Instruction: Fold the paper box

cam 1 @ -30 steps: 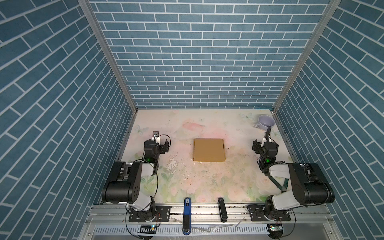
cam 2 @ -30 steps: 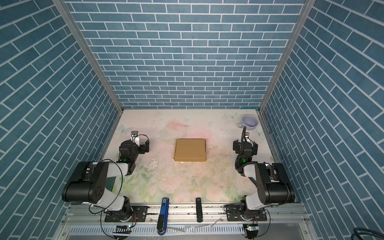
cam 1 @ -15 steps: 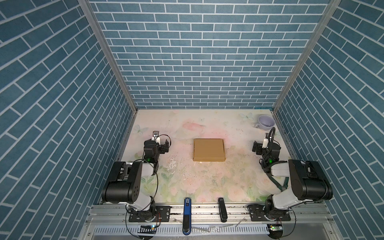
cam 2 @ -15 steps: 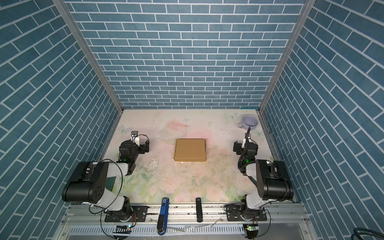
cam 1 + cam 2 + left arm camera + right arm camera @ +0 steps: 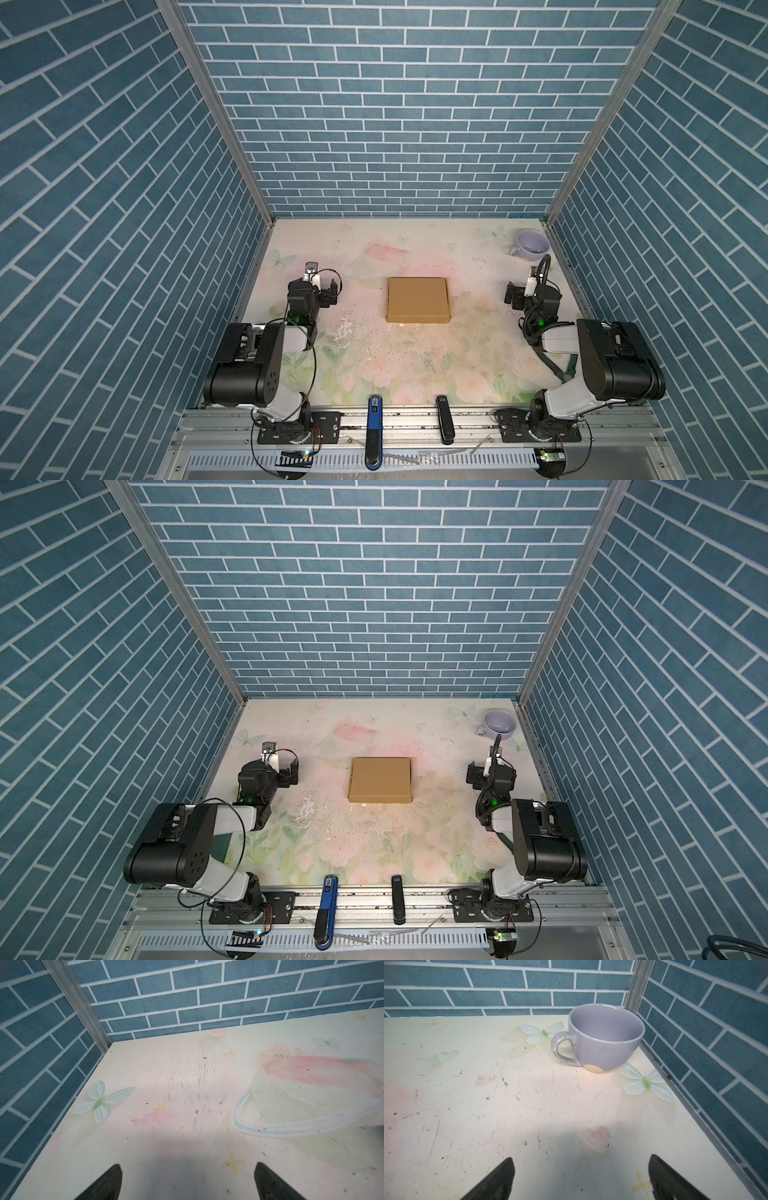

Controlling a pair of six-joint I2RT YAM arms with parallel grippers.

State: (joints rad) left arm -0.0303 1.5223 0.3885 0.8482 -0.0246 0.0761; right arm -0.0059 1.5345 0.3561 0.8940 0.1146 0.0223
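Observe paper box (image 5: 418,305) lying closed and flat at the middle of table (image 5: 415,365), between both grippers and well apart from each. Record left gripper (image 5: 187,1167) spread wide over bare table, gripping nothing. Record right gripper (image 5: 581,1159) likewise wide and empty, facing purple cup (image 5: 604,1041).

Shut brown box (image 5: 380,780) lying flat on a flowery table (image 5: 374,837), midway between the left gripper (image 5: 273,769) and the right gripper (image 5: 492,771), well apart from both, lilac cup (image 5: 500,724) upright just beyond the right gripper, blue brick walls (image 5: 374,604) around
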